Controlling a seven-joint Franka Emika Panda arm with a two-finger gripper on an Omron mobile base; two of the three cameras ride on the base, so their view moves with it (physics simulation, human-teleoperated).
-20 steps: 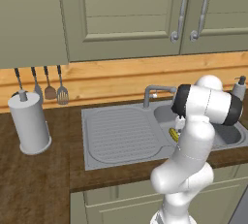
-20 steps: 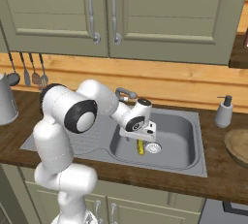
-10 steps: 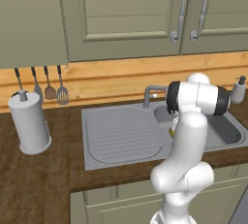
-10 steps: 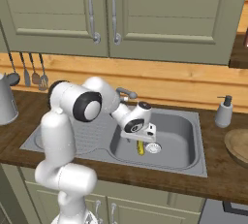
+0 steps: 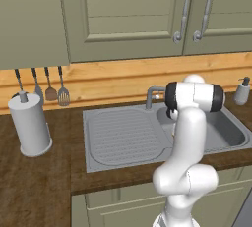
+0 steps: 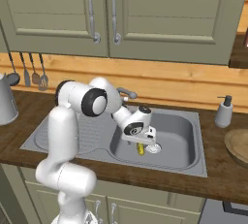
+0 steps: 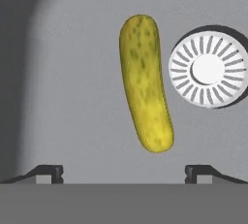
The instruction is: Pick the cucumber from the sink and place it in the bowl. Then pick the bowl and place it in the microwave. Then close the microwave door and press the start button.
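Hand view looks straight down on the cucumber (image 7: 145, 85), lying flat on the sink (image 7: 72, 97) floor just beside the round drain strainer (image 7: 208, 69). The tool (image 7: 124, 172) hovers above, tips spread wide and empty, apparently lined up to straddle it.

The arm rises from its base, bends at a dark elbow joint and reaches forward and down, wrist tipped so the hand points nearly straight down. The gripper (image 7: 124, 172) hangs low with its jaws spread wide (both small dark fingertips (image 7: 48, 172) stand well apart), nothing between them, touching nothing. The hand (image 6: 139, 130) is white with dark joints.
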